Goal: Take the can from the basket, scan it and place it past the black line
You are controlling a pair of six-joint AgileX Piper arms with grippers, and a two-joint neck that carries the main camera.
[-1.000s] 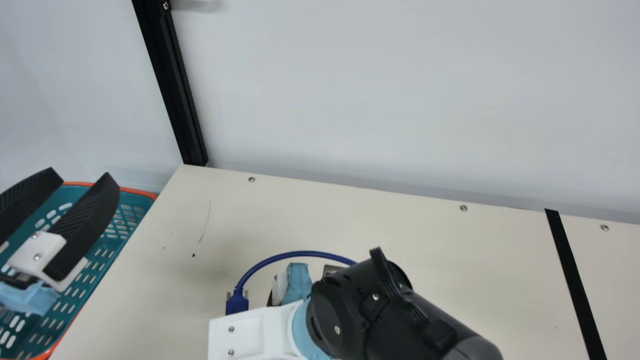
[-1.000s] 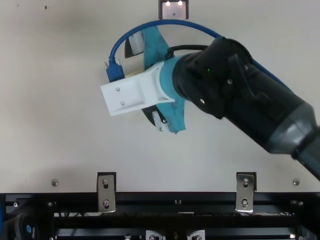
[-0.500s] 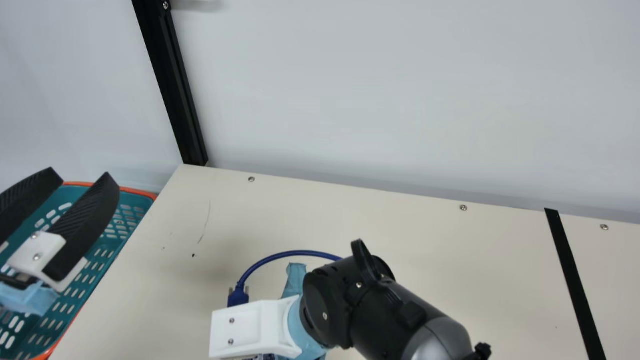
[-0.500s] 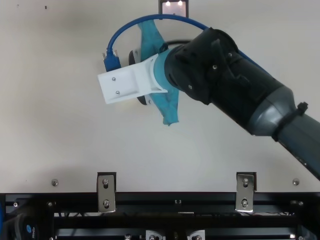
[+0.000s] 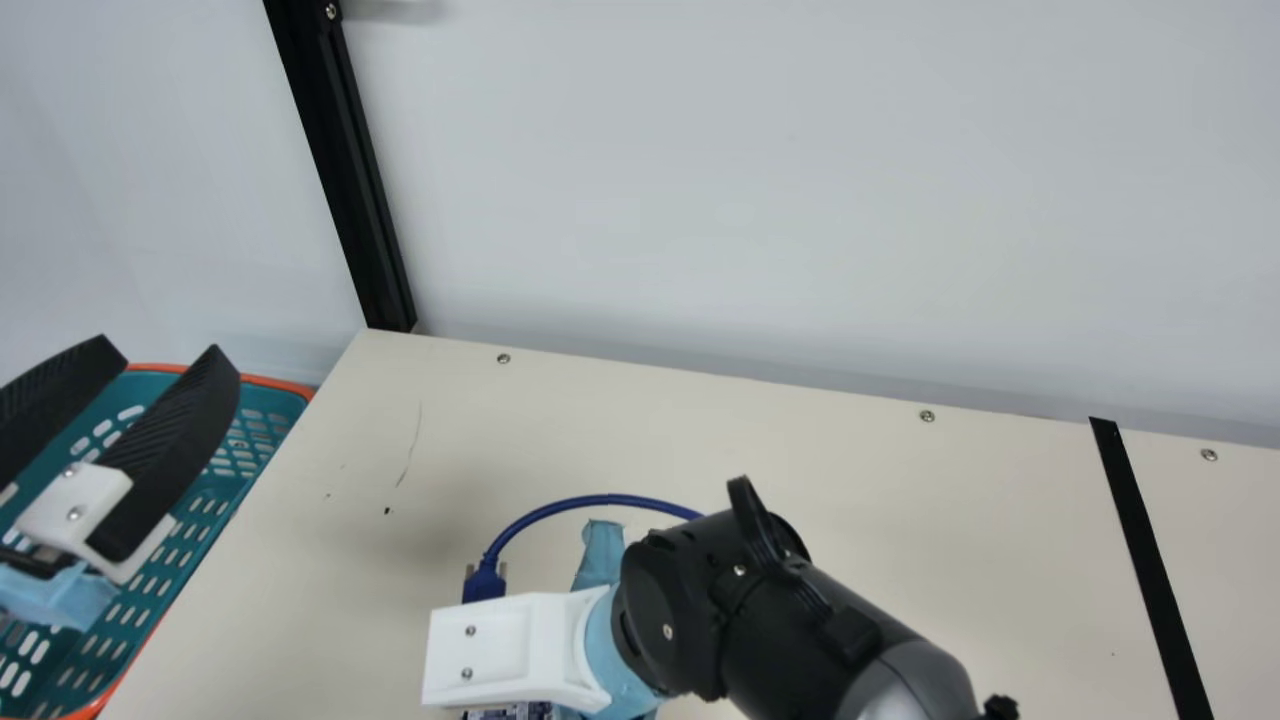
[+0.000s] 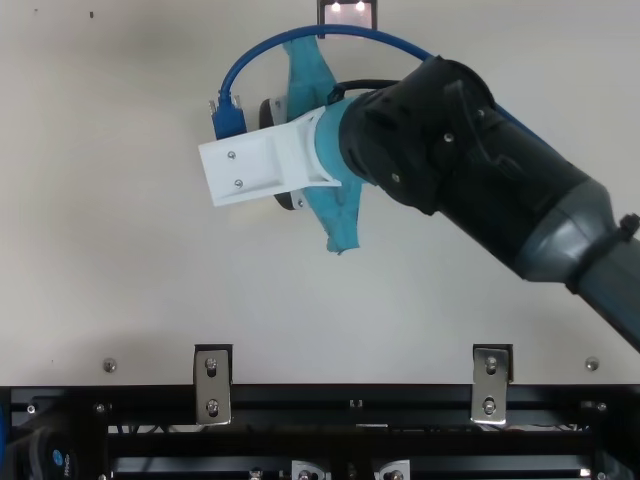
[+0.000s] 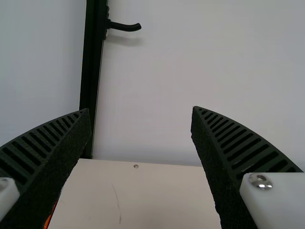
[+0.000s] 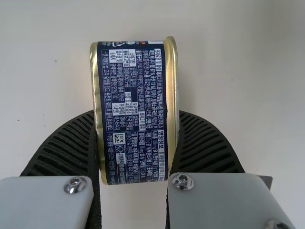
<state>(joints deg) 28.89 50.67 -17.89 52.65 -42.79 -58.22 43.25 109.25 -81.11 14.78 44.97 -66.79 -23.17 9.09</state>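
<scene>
My left gripper (image 5: 157, 355) stands open over the basket (image 5: 205, 505) at the far left; its own wrist view has the left gripper (image 7: 140, 111) with nothing between the fingers. My right gripper (image 6: 265, 165) is near the middle of the top view, its fingertips covered by its white bracket. In the right wrist view the right gripper (image 8: 136, 114) is shut on the dark blue can (image 8: 131, 76) with gold rims, one finger at each rim and the printed side facing the camera. A bit of the can (image 5: 510, 712) shows under the bracket in the main view.
The black line (image 5: 1150, 560) crosses the table (image 5: 950, 520) far to the right. A small black-framed device (image 6: 348, 14) with two lit spots lies beyond the right gripper. A blue cable (image 6: 345, 30) arcs beside the right arm. A wall stands behind the table.
The mounts of my right gripper's fingers have drawn closer together. That arm shifted left and away from the table's near edge, then slightly back right. My left arm has stayed still.
</scene>
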